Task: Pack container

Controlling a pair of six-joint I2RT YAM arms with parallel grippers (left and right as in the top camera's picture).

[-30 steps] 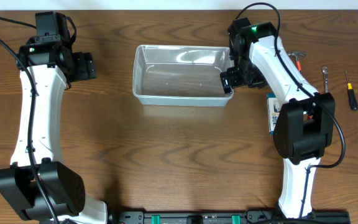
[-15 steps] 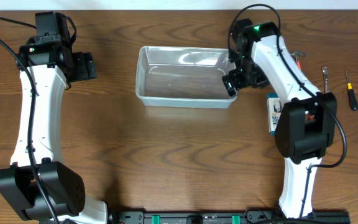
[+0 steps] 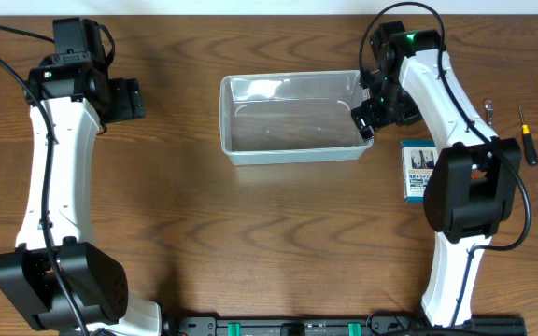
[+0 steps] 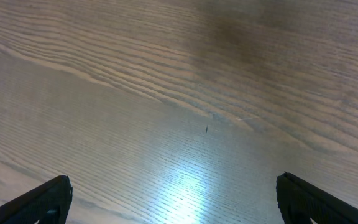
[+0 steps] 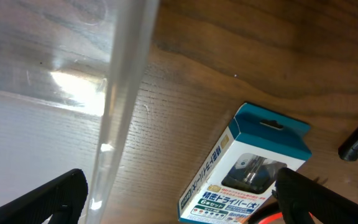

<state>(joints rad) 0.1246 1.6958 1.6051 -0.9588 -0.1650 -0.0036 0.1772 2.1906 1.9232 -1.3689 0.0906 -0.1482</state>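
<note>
The container point(image 3: 292, 153), a clear plastic bin, lies at the back middle of the table with nothing showing inside it. My right gripper point(image 3: 366, 119) is open at its right end and straddles the right wall. In the right wrist view that container wall point(image 5: 124, 87) runs down between the wide-apart fingers, close to the left one, and my right gripper point(image 5: 182, 200) hangs over bare wood beside it. My left gripper point(image 3: 131, 98) is open far to the left of the bin. The left wrist view shows my left gripper point(image 4: 179, 205) over bare wood only.
A small blue-and-white printed box point(image 3: 419, 170) lies just right of the bin, and the same box point(image 5: 253, 168) reaches to the right finger. Further right lie a small wrench point(image 3: 488, 110) and a black-handled screwdriver point(image 3: 528, 138).
The container has slid to the right along with my right gripper, which still straddles its right wall. The printed box now shows more fully. The left arm has not moved.
</note>
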